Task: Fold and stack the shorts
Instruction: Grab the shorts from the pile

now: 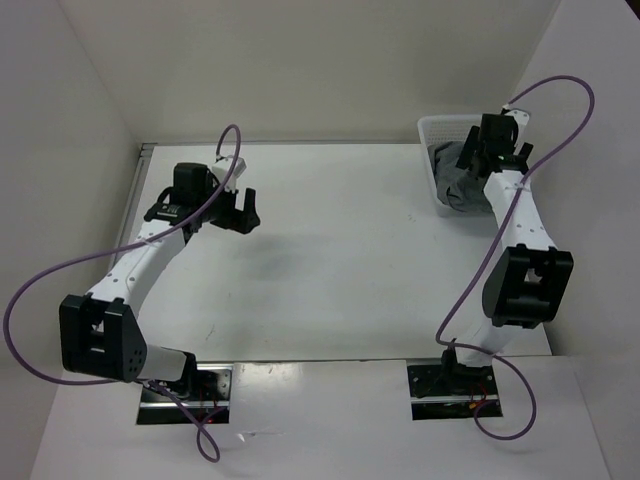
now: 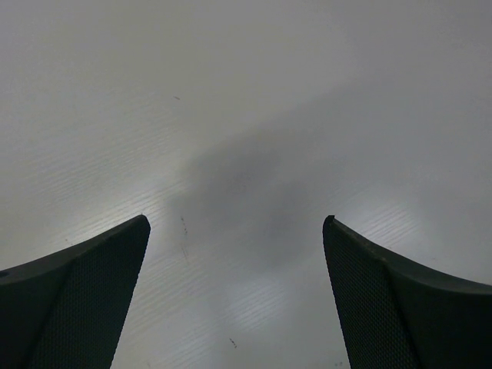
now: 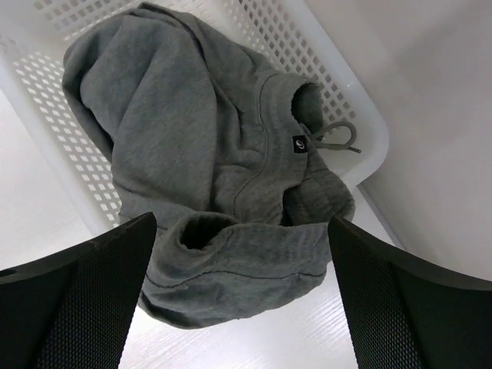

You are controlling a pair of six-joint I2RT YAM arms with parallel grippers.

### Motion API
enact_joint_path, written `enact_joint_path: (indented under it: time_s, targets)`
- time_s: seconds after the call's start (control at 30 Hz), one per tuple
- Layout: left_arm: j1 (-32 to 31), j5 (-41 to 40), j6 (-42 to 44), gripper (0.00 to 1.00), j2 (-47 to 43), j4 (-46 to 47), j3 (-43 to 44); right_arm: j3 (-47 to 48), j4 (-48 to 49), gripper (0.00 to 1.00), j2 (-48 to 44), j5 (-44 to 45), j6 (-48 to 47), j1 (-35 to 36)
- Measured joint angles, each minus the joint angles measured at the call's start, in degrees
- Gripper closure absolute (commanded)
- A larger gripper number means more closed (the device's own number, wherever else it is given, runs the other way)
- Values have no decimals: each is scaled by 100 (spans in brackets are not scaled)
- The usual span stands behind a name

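Above the far-right corner of the table (image 1: 350,260), the right gripper (image 3: 242,221) hangs wide open over the grey shorts (image 3: 200,146) crumpled in the white mesh basket (image 3: 338,84), apparently poised to grab them, while the left gripper (image 1: 235,210) hovers open and empty.

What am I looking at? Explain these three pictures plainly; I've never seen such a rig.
Two white robot arms are bolted to a table. The wide picture looks down from above; the other two come from a camera on each wrist. The left claw is open over bare tabletop. The right claw is open above crumpled grey shorts, which lie in a white basket and spill over its rim. Nothing is held.
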Motion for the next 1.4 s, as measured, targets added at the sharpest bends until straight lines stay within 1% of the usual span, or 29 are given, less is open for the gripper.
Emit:
enact_joint_path:
  time_s: [0.07,0.17,0.33,0.43,0.47,0.57,0.6,0.63,0.8,0.9,0.97,1.07,1.23,1.4]
  targets:
    - [0,-83,0,0,55,0,-20,2,7,4,11,142,122,-7]
    - [0,-142,0,0,120,2,-61,2,9,4,144,127,251,-17]
    - [0,-184,0,0,166,2,-98,-4,13,4,529,-367,455,-275]
    - [0,-219,0,0,166,4,-98,-15,15,26,616,-662,514,-374]
    - [0,-227,0,0,166,4,-98,-17,17,45,616,-737,538,-376]
    - [0,-254,0,0,166,7,-98,-37,52,76,616,-907,566,-369]
    - [0,-258,0,0,166,7,-98,-59,59,94,616,-940,573,-369]
    - [0,-258,0,0,166,7,-98,-76,55,100,616,-981,566,-369]
    - [0,-256,0,0,164,13,-109,-68,44,100,575,-1217,546,-369]
    - [0,-256,0,0,120,33,-140,24,4,100,470,-1217,439,-323]
    - [0,-256,0,0,63,46,-164,149,-4,100,337,-1123,332,-199]
    - [0,-254,0,0,-72,72,-170,407,48,100,46,-907,129,192]
    - [0,-256,0,0,-461,170,-216,1106,227,100,-400,-566,-251,813]
    - [0,-321,0,0,-857,358,-354,2374,686,100,-490,-229,-824,1126]
